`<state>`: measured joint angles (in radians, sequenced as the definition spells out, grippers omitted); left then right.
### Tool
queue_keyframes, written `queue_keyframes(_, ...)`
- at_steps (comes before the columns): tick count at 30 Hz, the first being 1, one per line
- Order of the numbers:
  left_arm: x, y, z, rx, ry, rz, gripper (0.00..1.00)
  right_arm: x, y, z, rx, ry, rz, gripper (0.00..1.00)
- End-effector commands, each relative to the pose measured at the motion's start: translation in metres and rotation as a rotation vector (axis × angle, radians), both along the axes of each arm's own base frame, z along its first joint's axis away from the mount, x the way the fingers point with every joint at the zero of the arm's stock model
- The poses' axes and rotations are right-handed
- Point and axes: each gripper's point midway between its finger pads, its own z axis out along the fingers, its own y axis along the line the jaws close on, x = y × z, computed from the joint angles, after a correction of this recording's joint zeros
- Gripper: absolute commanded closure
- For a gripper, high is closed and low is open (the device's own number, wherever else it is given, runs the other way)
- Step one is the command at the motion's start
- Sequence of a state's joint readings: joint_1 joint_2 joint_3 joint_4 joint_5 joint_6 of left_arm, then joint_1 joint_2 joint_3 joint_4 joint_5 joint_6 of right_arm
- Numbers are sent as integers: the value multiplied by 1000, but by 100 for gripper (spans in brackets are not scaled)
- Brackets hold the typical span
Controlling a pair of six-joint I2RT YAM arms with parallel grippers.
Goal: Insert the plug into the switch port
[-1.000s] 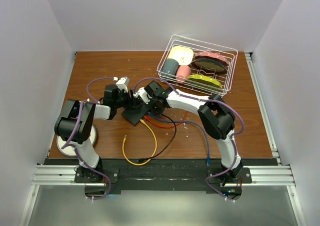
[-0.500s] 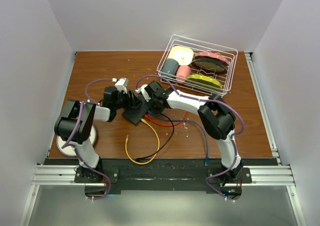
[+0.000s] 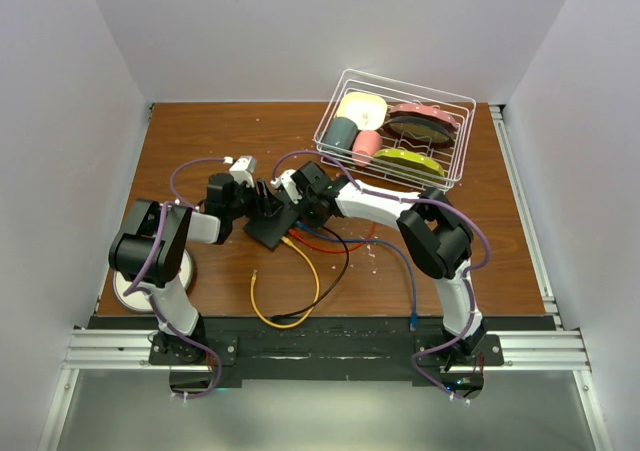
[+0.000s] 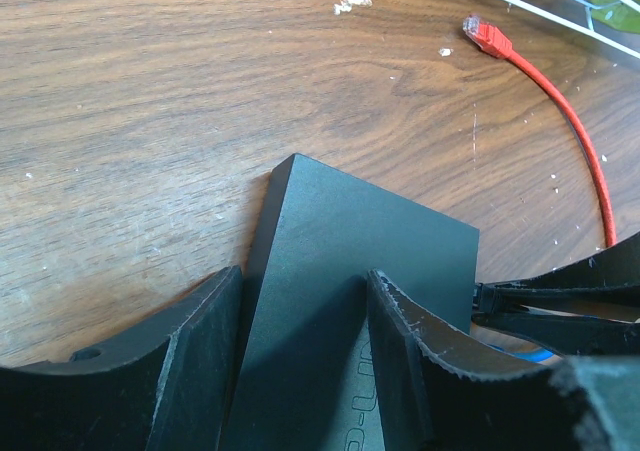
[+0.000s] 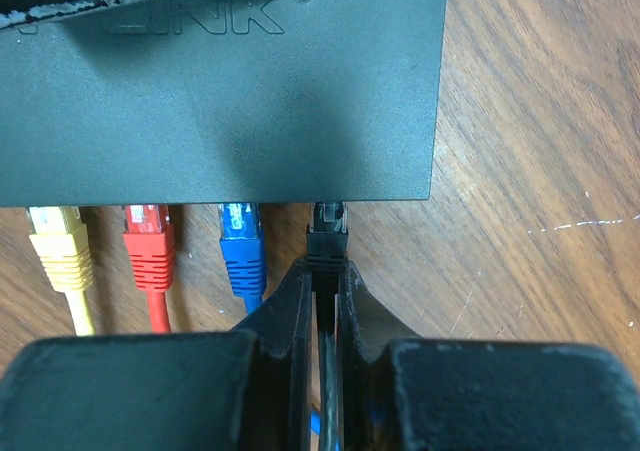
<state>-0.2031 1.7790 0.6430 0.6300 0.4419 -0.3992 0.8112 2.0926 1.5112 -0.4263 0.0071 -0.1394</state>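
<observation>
Your right end effector [image 5: 325, 276] is pinched narrow on the black plug [image 5: 328, 233], gripping its boot so the tip is left free. That tip sits at the mouth of the fourth port of the switch [image 5: 220, 91], centre of the right wrist view, just right of the blue plug [image 5: 240, 233]. Your left end effector [image 4: 305, 281] stands half wide astride the switch, bottom of the left wrist view, likely bracing it against the push. You cannot tell whether it actually clamps.
</observation>
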Motion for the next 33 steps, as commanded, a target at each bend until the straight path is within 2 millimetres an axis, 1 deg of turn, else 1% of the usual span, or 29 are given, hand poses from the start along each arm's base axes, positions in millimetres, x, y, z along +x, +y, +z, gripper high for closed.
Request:
queue_keyframes(1,-62,-57,4,-137,99,-305,53,25,89,53,327,-181,133,100)
queue_keyframes(6,-71,-62,0,-147,127,-339,60,34,94,64,366,-223,111,100)
queue_keyframes(9,-76,-64,0,-147,131,-353,62,38,98,71,398,-252,104,100)
queue_keyframes(14,-82,-67,10,-161,103,-379,65,39,106,88,465,-292,120,100)
queue_keyframes(18,-86,-71,19,-175,69,-409,65,38,114,112,546,-328,144,100)
queue_keyframes(21,-89,-76,25,-188,48,-436,66,37,120,122,578,-334,163,100)
queue_keyframes(23,-91,-80,28,-191,40,-453,66,37,122,122,585,-329,174,100)
queue_keyframes(24,-92,-81,28,-190,39,-457,66,38,125,126,592,-332,179,100)
queue_keyframes(26,-92,-85,30,-192,37,-467,66,39,126,124,591,-328,183,100)
queue_keyframes(33,-101,-96,28,-199,55,-506,68,43,132,134,619,-342,175,100)
